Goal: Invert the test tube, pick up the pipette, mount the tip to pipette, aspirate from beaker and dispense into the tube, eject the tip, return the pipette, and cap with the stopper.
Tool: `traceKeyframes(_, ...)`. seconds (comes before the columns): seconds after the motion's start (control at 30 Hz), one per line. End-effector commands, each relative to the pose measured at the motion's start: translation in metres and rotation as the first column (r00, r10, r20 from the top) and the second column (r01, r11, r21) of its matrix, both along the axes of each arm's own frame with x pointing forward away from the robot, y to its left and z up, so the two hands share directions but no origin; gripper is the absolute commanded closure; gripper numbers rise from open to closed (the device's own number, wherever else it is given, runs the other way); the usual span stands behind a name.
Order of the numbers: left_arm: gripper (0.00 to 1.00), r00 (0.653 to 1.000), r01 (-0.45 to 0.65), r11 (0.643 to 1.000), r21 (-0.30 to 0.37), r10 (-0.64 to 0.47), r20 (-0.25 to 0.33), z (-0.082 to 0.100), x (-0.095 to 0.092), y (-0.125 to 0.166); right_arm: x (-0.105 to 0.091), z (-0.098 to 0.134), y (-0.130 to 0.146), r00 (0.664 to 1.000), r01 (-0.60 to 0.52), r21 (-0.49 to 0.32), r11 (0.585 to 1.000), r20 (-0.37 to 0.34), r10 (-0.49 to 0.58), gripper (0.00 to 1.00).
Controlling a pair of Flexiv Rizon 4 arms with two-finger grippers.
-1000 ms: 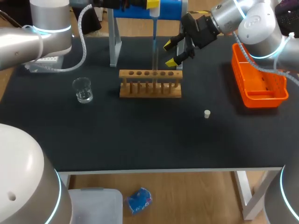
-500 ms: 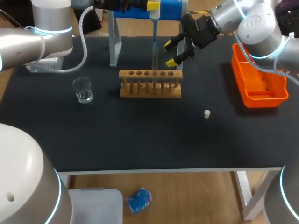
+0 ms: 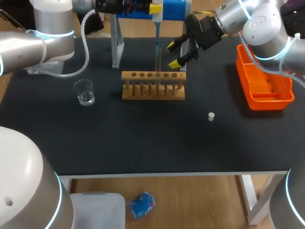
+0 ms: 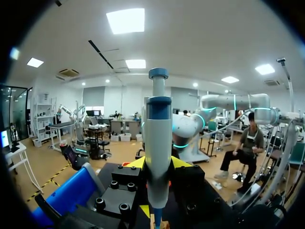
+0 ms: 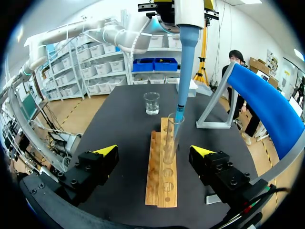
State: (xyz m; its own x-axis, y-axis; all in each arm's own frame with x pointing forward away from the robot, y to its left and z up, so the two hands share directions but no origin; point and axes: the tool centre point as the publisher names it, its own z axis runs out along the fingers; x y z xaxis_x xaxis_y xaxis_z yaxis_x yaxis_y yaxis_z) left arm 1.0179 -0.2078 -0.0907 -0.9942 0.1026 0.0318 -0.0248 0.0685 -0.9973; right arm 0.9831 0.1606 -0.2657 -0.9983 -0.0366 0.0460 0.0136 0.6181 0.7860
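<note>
Beside rack (image 3: 153, 86), spread right hand (image 3: 174, 54)

Pipette (image 3: 157, 14): white body, blue collar, hangs upright over the wooden rack (image 3: 153, 91). Its blue tip (image 5: 180, 106) enters the mouth of the clear test tube (image 5: 171, 138), which stands upright in a middle hole. Clear beaker (image 3: 85, 92), a little liquid inside, stands well apart from the rack. Small white stopper (image 3: 211, 116) sits alone on the table.
</note>
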Motion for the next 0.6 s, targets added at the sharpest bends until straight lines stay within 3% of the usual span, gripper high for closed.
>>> traceKeyframes(0.03, 1.00, 1.000, -0.002, 1.000, -0.006, 0.002, 0.000, -0.0022, 0.0000, -0.0007, 0.0006, 0.0005, -0.0001, 1.000, -0.002, -0.002, 1.000, -0.002, 0.002, 0.00)
traceKeyframes(0.6, 1.00, 1.000, -0.008, 1.000, -0.011, 0.008, -0.018, -0.0099, 0.0003, -0.0014, 0.0006, 0.0005, -0.0001, 1.000, -0.002, -0.002, 1.000, -0.002, 0.002, 0.00)
